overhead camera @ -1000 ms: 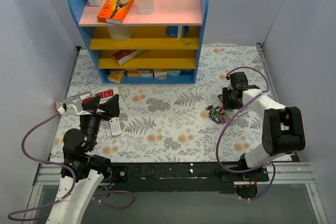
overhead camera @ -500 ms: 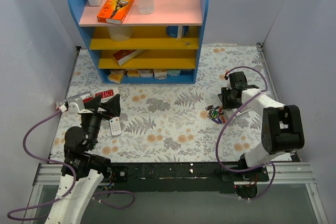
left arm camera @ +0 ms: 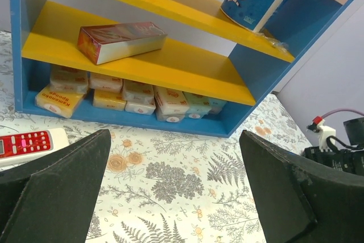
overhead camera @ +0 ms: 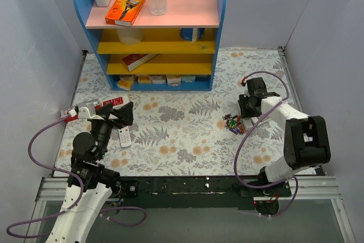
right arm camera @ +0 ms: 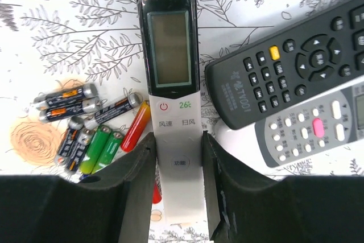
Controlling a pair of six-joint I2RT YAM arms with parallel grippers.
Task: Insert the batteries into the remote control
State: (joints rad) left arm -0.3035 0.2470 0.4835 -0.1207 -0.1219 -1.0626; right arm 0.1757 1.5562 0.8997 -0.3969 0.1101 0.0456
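Tight around the remote control — batteries one side, black remote the other.

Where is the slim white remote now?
The slim white bar remote sits centre in the right wrist view, flanked by the right gripper; coloured cylindrical batteries to its left, a black remote to its right.

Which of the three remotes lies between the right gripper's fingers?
The slim white remote with the display screen lies between the fingers of the right gripper; the black remote and the grey remote with a pink button lie beside it, outside them.
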